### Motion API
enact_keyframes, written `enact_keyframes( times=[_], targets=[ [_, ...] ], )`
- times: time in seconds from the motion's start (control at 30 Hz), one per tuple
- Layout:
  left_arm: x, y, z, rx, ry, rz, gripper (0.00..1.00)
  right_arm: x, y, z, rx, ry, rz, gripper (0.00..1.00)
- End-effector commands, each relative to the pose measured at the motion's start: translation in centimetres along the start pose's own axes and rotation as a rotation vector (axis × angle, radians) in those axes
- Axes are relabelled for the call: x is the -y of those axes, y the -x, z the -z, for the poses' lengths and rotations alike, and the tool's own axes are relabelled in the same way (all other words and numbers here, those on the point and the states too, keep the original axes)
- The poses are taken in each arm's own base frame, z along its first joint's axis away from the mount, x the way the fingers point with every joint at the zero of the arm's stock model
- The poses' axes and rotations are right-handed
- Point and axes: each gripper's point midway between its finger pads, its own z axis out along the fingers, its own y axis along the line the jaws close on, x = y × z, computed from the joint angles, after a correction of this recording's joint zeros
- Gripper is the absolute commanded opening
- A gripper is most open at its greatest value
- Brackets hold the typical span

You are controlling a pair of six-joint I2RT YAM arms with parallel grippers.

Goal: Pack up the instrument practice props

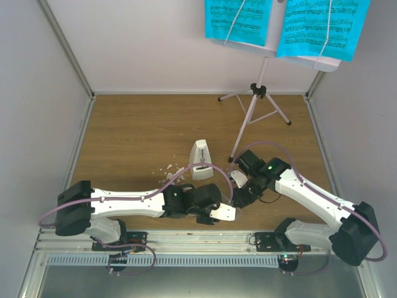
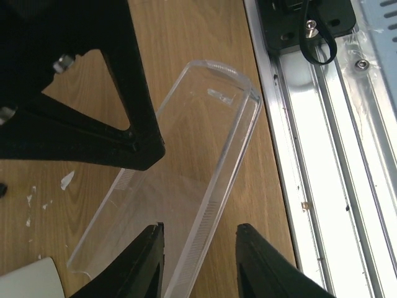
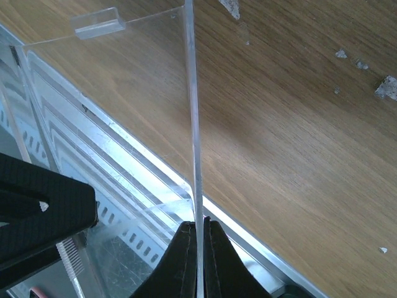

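Clear metronome cover (image 2: 186, 180) gripped by the right arm
Left gripper (image 2: 198, 264) half-spread straddles it; right gripper (image 3: 198, 261) pinches its edge, wrists meeting low.

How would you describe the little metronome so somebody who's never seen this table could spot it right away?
Start at the tall music stand with cyan sheet music at the back of the wooden table. Follow its pole down toward the two arms; just behind the left gripper stands the metronome. It is the only small white pyramid, upright, with white crumbs beside it.
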Motion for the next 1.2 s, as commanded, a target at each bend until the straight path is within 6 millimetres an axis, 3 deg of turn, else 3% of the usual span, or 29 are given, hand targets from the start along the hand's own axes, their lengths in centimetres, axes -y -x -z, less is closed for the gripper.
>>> enact_keyframes(
  times=[0.0,0.37,0.57,0.8,0.87,1.03,1.17],
  targets=[
    [0.8,1.1,-0.3,0.045,-0.025,-0.014,0.31,-0.5,0.8,0.2,0.016,0.003,0.029,0.01],
    [2.0,1.1,-0.9,0.037,-0.077,-0.001,0.14,-0.2,1.1,0.3,0.023,-0.017,0.026,0.01],
    [2.3,1.3,-1.2,0.038,-0.099,0.012,0.1,-0.1,1.2,0.3,0.023,-0.023,0.024,0.0],
    [1.9,0.9,-1.7,0.018,-0.072,0.034,0.0,-0.1,1.3,0.6,0.032,-0.032,0.023,0.01],
    [1.4,0.6,-2.0,0.0,-0.04,0.05,0.0,-0.3,1.6,1.1,0.043,-0.035,0.027,0.1],
    [0.3,-0.3,-2.6,-0.05,0.024,0.11,0.0,-0.6,2.3,2.5,0.091,-0.053,0.037,0.45],
    [0.0,-1.2,-2.8,-0.074,0.046,0.209,0.0,1.5,3.1,4.2,0.158,-0.203,-0.04,0.7]
  ],
)
